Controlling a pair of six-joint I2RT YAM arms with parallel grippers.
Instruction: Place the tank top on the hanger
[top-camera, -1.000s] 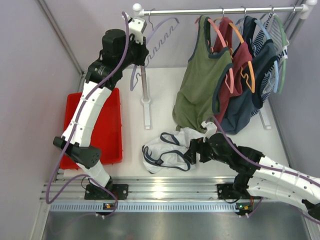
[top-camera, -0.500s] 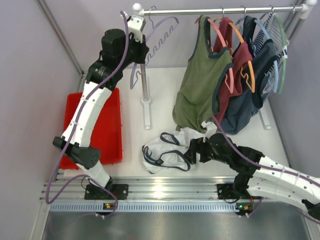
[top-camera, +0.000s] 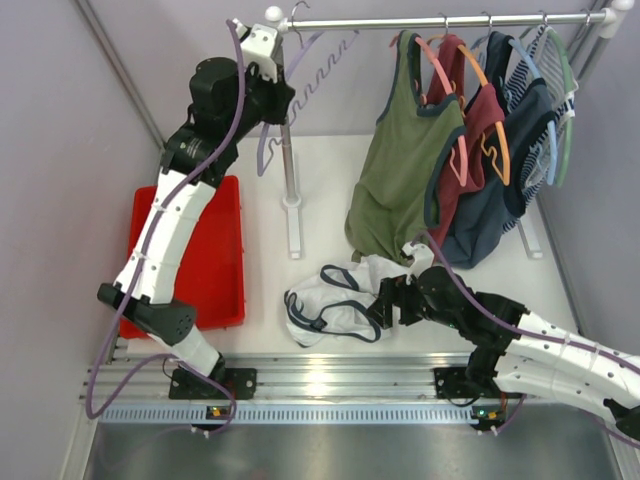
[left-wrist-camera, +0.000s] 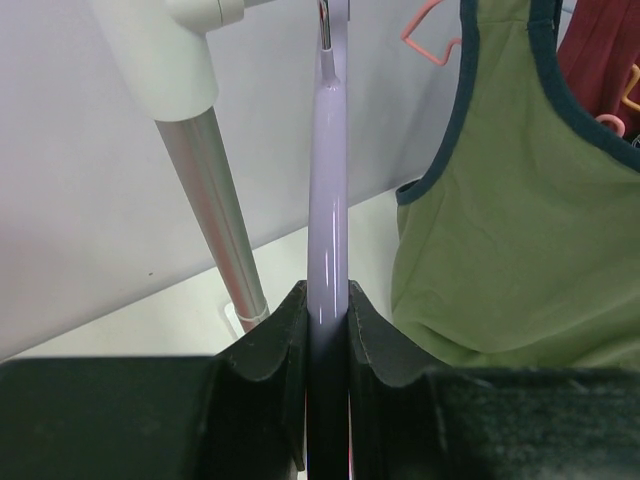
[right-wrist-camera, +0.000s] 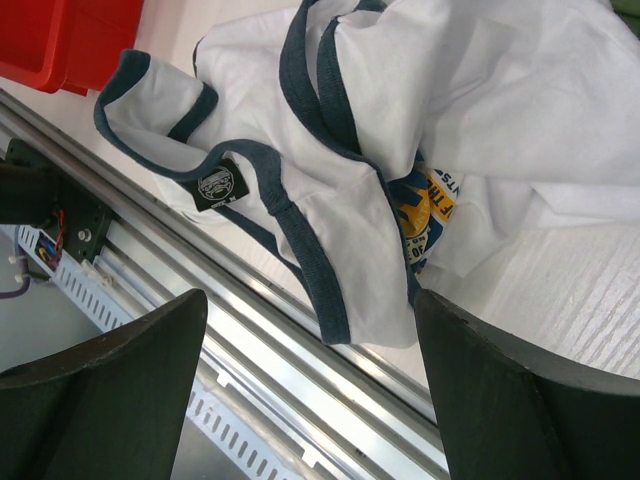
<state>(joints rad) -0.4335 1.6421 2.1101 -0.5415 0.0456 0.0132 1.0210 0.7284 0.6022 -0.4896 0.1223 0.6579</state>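
The left tool (left-wrist-camera: 327, 300) pinches the hanger (left-wrist-camera: 328, 190) by the rail (top-camera: 440, 20), likely to carry it; the right tool (right-wrist-camera: 310, 305) is spread wide to grab the tank top (right-wrist-camera: 480, 90), just under it on the worktop (right-wrist-camera: 600, 290).

Pale grey walls (top-camera: 60, 100), white table (top-camera: 330, 180), metal clothes rail (top-camera: 370, 22)

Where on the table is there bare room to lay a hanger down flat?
Bare table shows between the red tray and the rack's foot, and farther back between the rack's post and the olive tank top. Front centre is crowded: the tank top lies there, with the right gripper at its edge.
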